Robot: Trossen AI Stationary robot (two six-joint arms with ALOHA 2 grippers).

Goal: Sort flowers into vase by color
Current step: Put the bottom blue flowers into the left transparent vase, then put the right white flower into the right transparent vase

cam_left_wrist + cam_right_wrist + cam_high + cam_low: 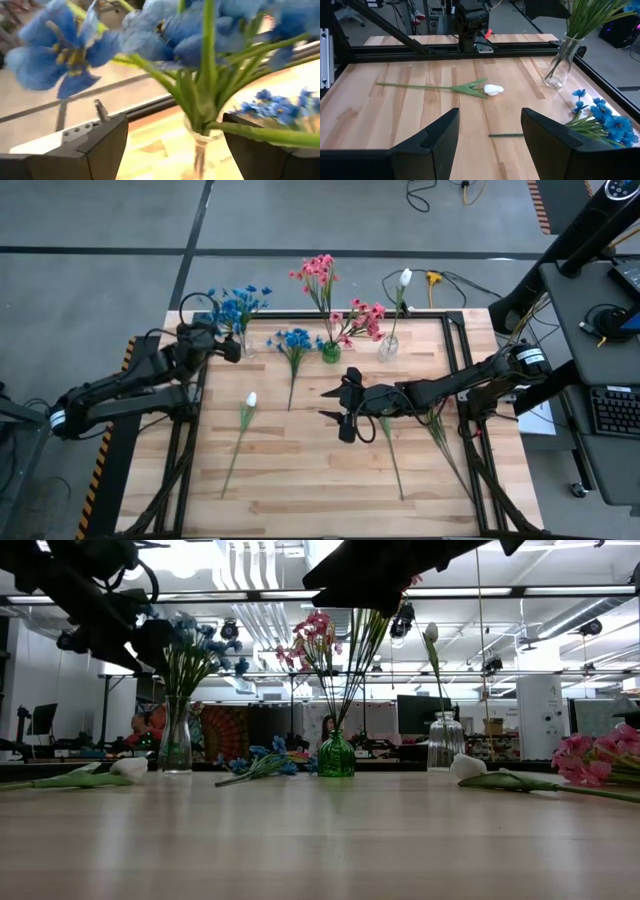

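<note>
A: What lies on the tabletop [300,480]?

B: Pale wooden planks in a dark frame. Three vases stand along the far edge: a clear vase [243,340] with blue flowers [238,304] at the left, a green vase [331,352] with pink flowers [318,272] in the middle, and another clear vase [388,347] holding one white bud [405,278].

A: And the loose ones?

B: A blue cluster [294,340] lies just left of the green vase, a white tulip [250,401] lies left of centre, and a pink cluster [364,320] lies under the right arm.

A: The arms?

B: The left gripper [172,145] is at the blue-flower vase, fingers spread wide to either side of the stems, not touching them. The right gripper [342,406] hovers over the middle of the tabletop, fingers apart and holding nothing.

A: The room?

B: Grey floor with dark lines, cables on it beyond the tabletop, and a desk with a keyboard [610,410] to the right. Looking level, ceiling lights, pipes and monitors show behind.
</note>
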